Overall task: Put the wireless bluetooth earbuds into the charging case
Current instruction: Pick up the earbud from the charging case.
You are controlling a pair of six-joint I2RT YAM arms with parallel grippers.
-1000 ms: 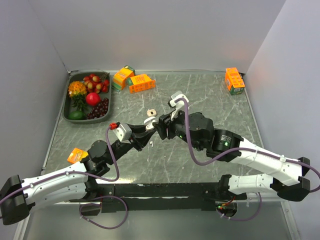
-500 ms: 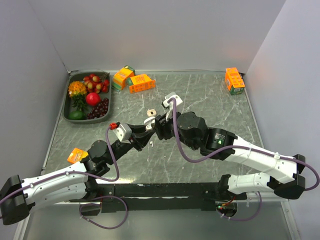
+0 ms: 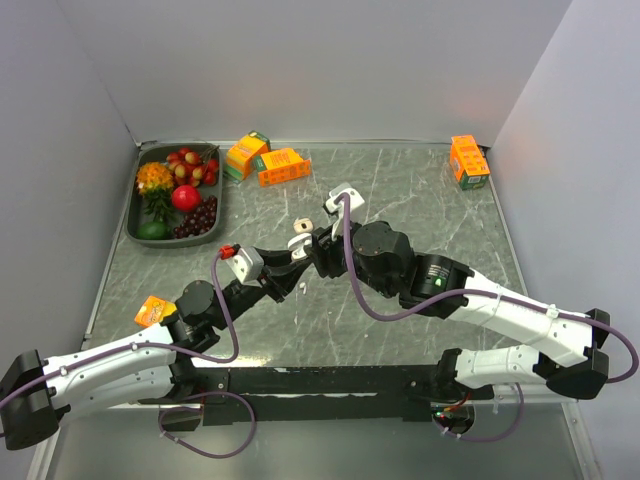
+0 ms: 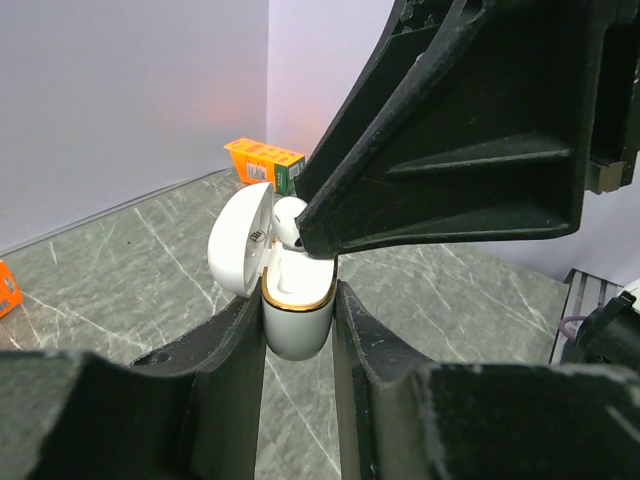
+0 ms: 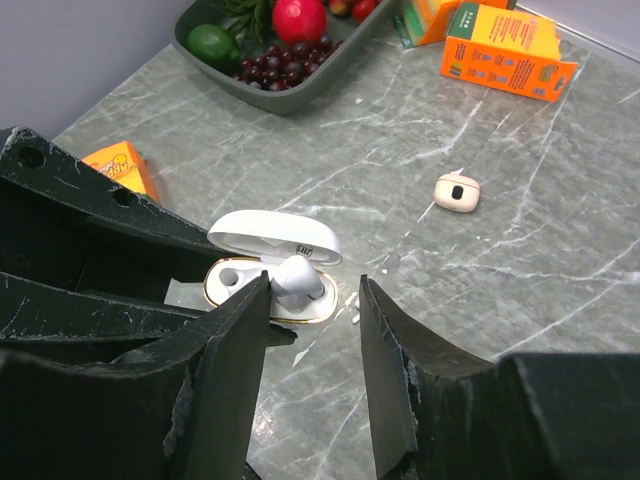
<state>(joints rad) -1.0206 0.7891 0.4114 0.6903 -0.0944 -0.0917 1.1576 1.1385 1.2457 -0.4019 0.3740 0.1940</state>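
My left gripper [image 4: 298,330] is shut on the white, gold-rimmed charging case [image 4: 296,320] and holds it upright above the table with its lid [image 4: 240,240] open. One white earbud [image 5: 297,278] sits in the case's right socket, its top showing in the left wrist view [image 4: 288,215]. The left socket [image 5: 228,275] is empty. My right gripper [image 5: 315,290] is open right above the case [image 5: 262,290]. Its left finger touches the earbud and its right finger stands apart. In the top view the two grippers meet at mid-table [image 3: 300,250].
A small closed beige case [image 5: 457,191] lies on the marble table beyond the grippers. A fruit tray [image 3: 175,195] stands at the back left. Orange boxes lie at the back middle [image 3: 265,160] and back right [image 3: 468,160]. An orange packet [image 3: 155,310] is by the left arm.
My right arm has moved down slightly, keeping its fingers over the open case. The left arm has held still.
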